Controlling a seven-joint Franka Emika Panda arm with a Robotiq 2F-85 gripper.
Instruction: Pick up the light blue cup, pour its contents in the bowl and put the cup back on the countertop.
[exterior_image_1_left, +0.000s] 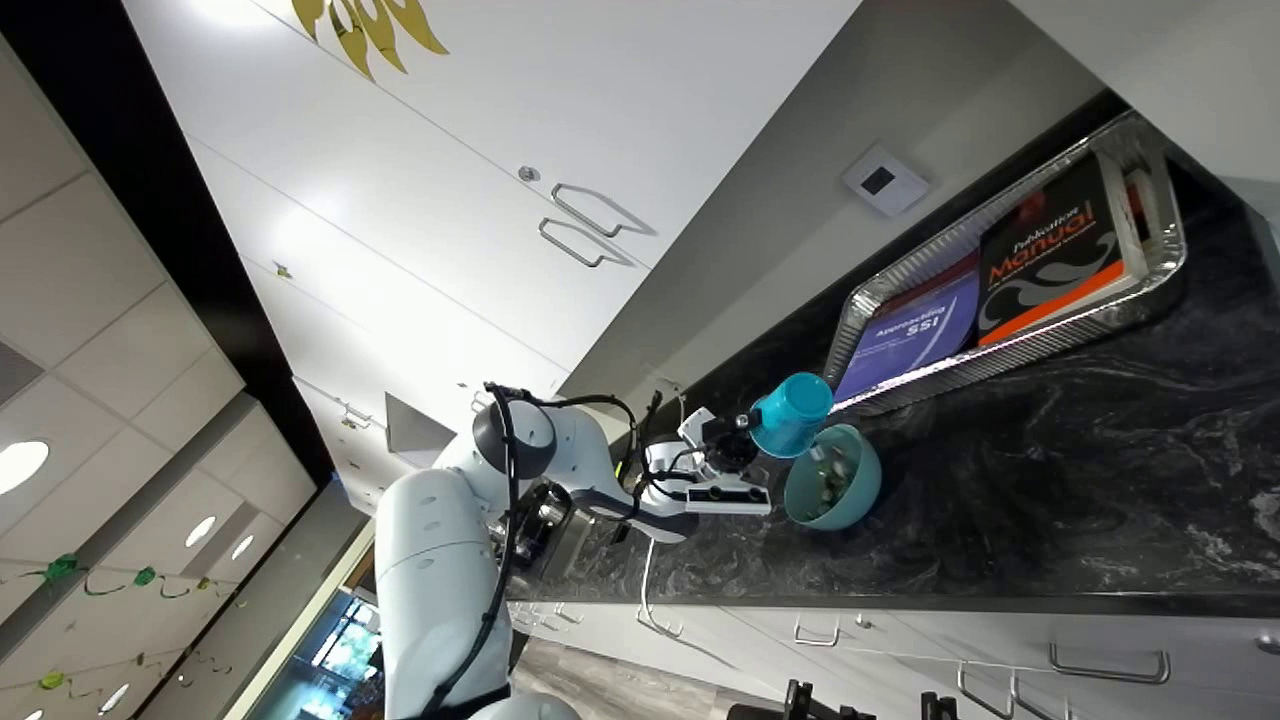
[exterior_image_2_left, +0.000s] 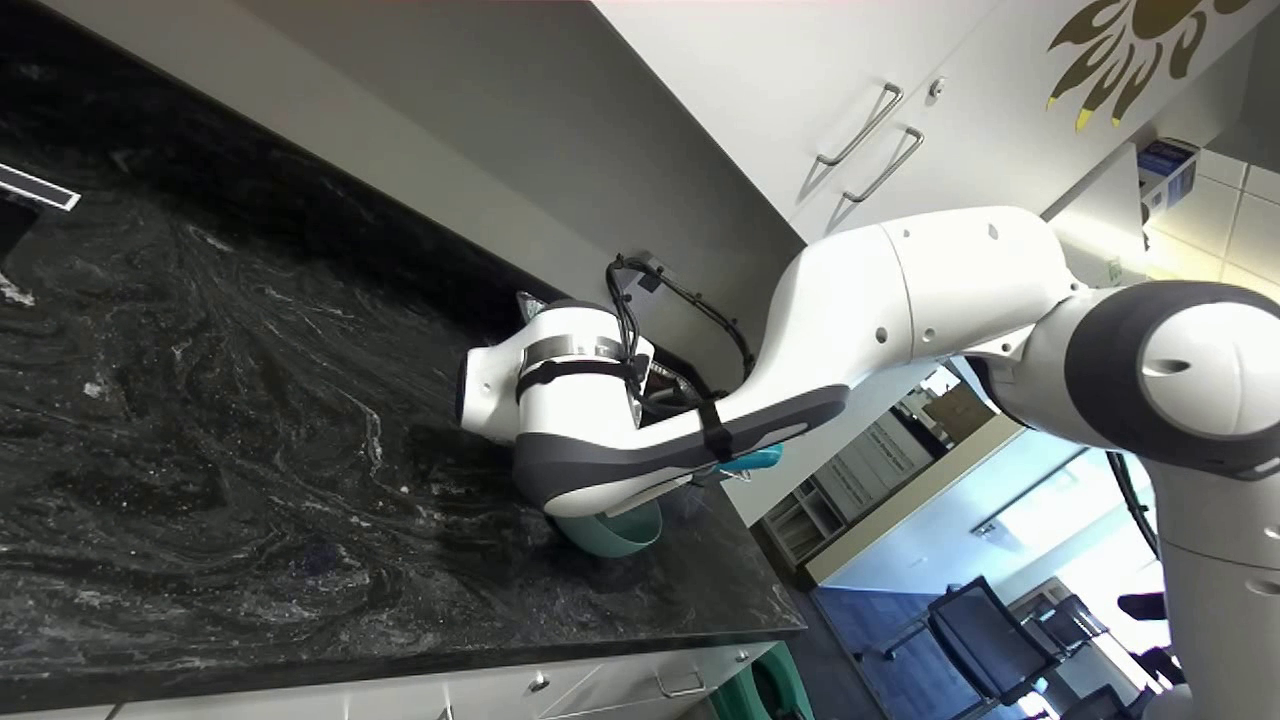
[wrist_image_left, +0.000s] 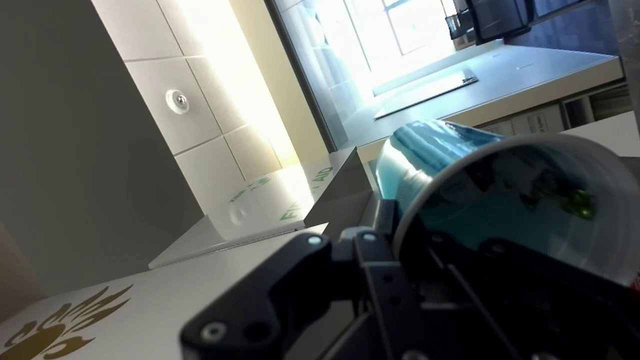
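1. Light blue cup (exterior_image_1_left: 793, 412): held up off the counter (exterior_image_1_left: 1010, 490), tipped over, near the bowl (exterior_image_1_left: 868, 490). Overlaps bowl rim in an exterior view; can't tell if touching.
2. Cup direction: long axis well off upright. Wrist view: mouth faces the camera and lower right, base farther off, upper left. In an exterior view, base end points upper right, wall runs down-left toward the pincer (wrist_image_left: 401, 222); mouth not seen from there.
3. Inside cup: greenish and whitish bits (wrist_image_left: 577, 204) show past the rim in wrist view. Too dark to say what, or whether part is reflection.
4. Bowl: teal, sits on counter, wider than cup. Small pale and greenish pieces (exterior_image_1_left: 836, 475) inside; kind and fill level unclear. In an exterior view the arm (exterior_image_1_left: 430, 560) covers part of the bowl (exterior_image_2_left: 625, 537), contents hidden there.
5. Pincer: clamped on the cup's wall at the rim. One finger (wrist_image_left: 386, 216) against the outside; the other looks to be inside the mouth, dark and blurred.
6. Arm: reaches over counter. In an exterior view only a sliver of cup (exterior_image_2_left: 755, 459) shows past it.
7. Foil tray (exterior_image_1_left: 1050, 338): on counter near bowl, holds purple book (exterior_image_1_left: 908, 345), "Approaching SSI", and black book (exterior_image_1_left: 1050, 255), "Publication Manual".
8. Around: white cabinets (exterior_image_1_left: 480, 240), office chair (exterior_image_2_left: 990, 640).
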